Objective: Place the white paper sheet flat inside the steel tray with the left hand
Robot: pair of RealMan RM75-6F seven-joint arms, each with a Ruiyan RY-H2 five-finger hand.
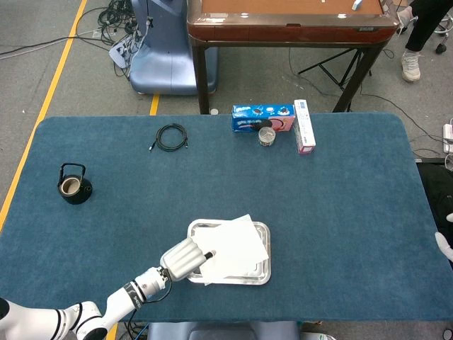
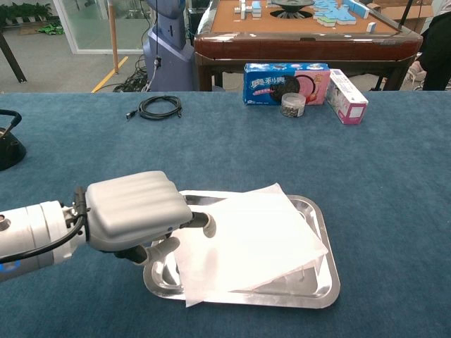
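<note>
The white paper sheet (image 1: 233, 248) (image 2: 254, 239) lies skewed across the steel tray (image 1: 263, 278) (image 2: 328, 283). Its right corner rests on the tray's right rim, and its near left corner hangs over the front rim. My left hand (image 1: 184, 258) (image 2: 130, 211) hovers at the tray's left end, fingers curled downward. One fingertip (image 2: 205, 224) is over the paper, in from its left edge, and the thumb (image 2: 164, 248) is apart from it, just left of the sheet. Nothing shows pinched between them. A white sliver at the far right edge may be my right hand (image 1: 444, 246); its fingers are hidden.
A black kettle (image 1: 73, 184) (image 2: 7, 144) stands at the far left. At the back lie a coiled black cable (image 1: 170, 137) (image 2: 159, 107), a blue cookie box (image 1: 262, 117) (image 2: 285, 81), a small jar (image 1: 267, 136) and a pink box (image 1: 304, 127) (image 2: 347, 96).
</note>
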